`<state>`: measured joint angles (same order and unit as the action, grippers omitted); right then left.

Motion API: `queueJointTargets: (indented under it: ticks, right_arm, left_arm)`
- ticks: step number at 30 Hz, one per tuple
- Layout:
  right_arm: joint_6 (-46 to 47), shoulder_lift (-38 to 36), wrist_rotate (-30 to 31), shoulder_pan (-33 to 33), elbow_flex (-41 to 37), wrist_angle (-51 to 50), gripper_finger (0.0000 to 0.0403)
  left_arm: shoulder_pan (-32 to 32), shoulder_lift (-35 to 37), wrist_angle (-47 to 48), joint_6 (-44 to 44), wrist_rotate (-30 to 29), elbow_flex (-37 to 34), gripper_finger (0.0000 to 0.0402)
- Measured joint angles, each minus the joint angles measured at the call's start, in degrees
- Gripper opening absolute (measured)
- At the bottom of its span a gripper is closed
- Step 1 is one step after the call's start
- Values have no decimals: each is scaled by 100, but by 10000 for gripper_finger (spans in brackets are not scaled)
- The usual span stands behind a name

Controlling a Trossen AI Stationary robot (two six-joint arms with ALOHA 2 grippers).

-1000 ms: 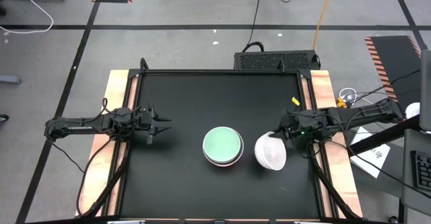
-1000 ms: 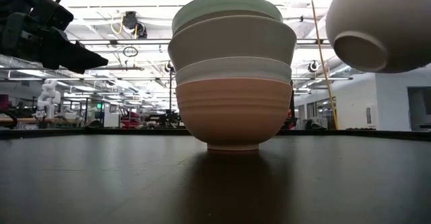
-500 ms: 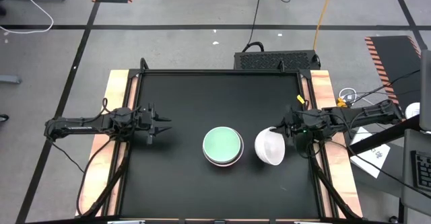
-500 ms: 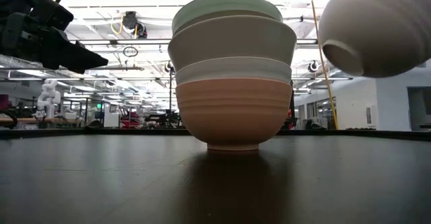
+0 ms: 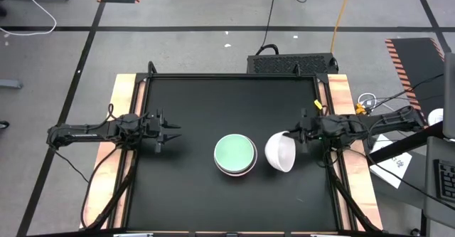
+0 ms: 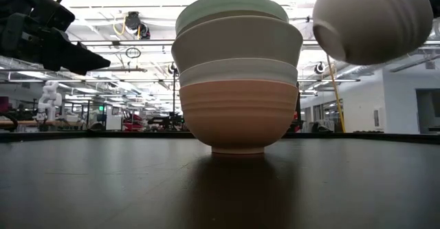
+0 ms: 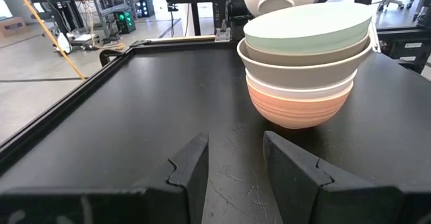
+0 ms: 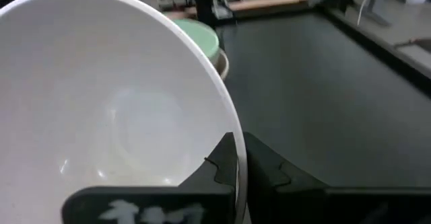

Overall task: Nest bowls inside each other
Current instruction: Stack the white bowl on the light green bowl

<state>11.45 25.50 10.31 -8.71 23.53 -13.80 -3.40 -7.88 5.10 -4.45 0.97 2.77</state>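
White bowl point(image 5: 281, 153) shifted nearer stack point(image 5: 235, 154), clamped in right pincer point(image 5: 299, 137).

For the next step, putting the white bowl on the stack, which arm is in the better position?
The right arm, most likely. Its right gripper is shut on the white bowl, held in the air just beside the stack of bowls. The left gripper is open, holds nothing and waits farther off.

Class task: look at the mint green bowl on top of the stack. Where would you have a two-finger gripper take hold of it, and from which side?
Grip the mint green bowl by its rim, coming from above with one finger inside and one outside. It sits nested in the stack, so only its thin upper edge is exposed. The right gripper holds the white bowl by the rim that way.
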Motion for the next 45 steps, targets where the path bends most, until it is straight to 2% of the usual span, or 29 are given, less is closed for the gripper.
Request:
queueJointTargets:
  ticks: [14, 19, 34, 45]
  right_arm:
    - [-330, 61, -27, 24, 31, 484, 3]
    - [-565, 206, -450, 69, 129, 936, 2]
    - [-1074, 1639, -646, 600, 1678, 275, 1]
    - [-1215, 2761, -1669, 1351, 2460, 219, 1]
  left_arm:
    - [0, 0, -11, -30, 0, 0, 145]
    - [0, 0, -86, 16, 0, 0, 145]
    - [0, 0, -63, 50, 0, 0, 145]
    - [0, 0, -17, 55, 3, 0, 145]
